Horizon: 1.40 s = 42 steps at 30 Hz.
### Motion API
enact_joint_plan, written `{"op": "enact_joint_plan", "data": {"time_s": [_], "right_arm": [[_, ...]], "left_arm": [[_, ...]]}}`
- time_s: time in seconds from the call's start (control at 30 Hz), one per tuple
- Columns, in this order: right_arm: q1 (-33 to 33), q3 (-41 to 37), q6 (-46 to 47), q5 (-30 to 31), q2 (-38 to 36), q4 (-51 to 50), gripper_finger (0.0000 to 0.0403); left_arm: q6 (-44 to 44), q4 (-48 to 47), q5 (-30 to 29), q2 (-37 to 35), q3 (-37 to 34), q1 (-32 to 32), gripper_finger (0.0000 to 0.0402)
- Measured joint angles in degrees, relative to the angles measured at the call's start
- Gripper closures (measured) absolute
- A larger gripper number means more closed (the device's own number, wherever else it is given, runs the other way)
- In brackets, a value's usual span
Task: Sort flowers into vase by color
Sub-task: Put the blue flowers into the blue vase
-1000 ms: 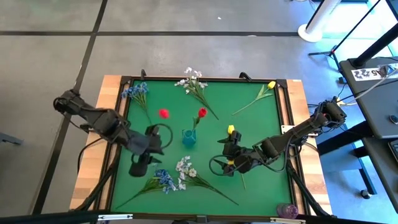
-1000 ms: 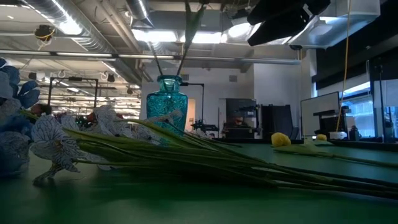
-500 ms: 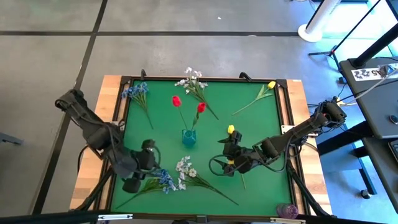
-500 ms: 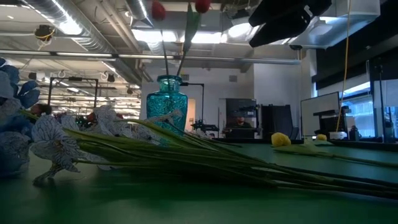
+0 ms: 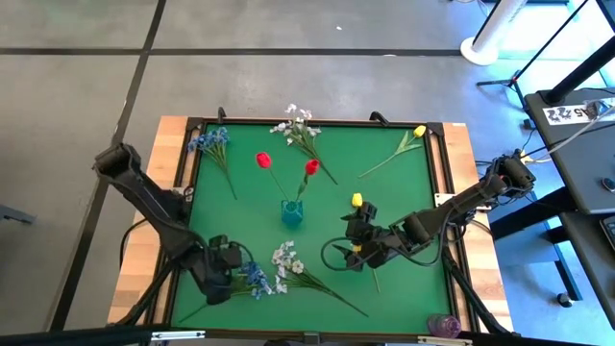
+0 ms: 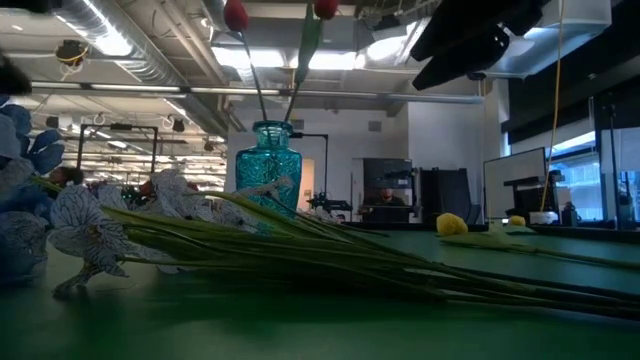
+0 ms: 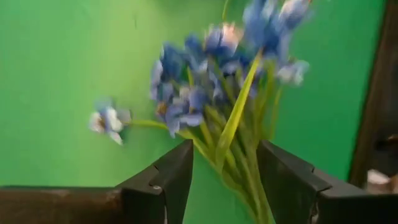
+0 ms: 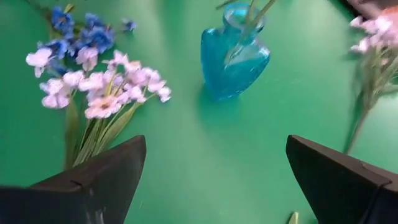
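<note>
Left gripper retreated to blue spray (apparently open).

You won't find any text, label, brand, number or sign you can read here; a black-and-white patterned card lies right of the green surface, its marks illegible.

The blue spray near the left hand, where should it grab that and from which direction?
Grip the blue spray on its bundled green stems, just below the bushy head; the blossoms are soft and spread wide. It lies flat on the green mat, so coming straight down from above seems best. The open left hand already straddles the stems.
</note>
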Motion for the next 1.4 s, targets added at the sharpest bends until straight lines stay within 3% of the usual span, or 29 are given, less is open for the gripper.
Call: {"op": "enact_joint_plan", "data": {"time_s": [0.2,0.53,0.7,0.87,1.0,1.2,1.4], "right_arm": [[0.0,0.0,4.4,-4.8,0.0,-3.3,0.0015],[0.0,0.0,6.9,-3.0,0.0,-7.2,0.0015],[0.0,0.0,6.3,0.6,0.0,-7.4,0.0015],[0.0,0.0,5.4,1.4,0.0,-7.4,0.0015],[0.0,0.0,5.5,1.5,0.0,-7.3,0.0015],[0.0,0.0,7.2,1.7,0.0,-7.1,0.0015],[0.1,0.0,9.2,2.8,0.0,-7.0,0.0015]], "left_arm": [[2.9,2.9,2.9,6.1,0.4,0.0,0.0219],[7.9,11.9,2.4,13.9,0.6,0.0,0.0225],[9.8,11.7,1.4,15.3,0.8,-0.1,0.0278],[12.3,11.7,-0.2,15.0,0.7,-0.8,0.0375],[16.8,6.8,-5.2,13.5,3.1,-1.8,0.0389],[28.2,5.0,-18.4,5.9,8.9,-2.8,0.0395],[49.5,15.4,-36.7,-5.4,11.3,-3.1,0.0396]]}}
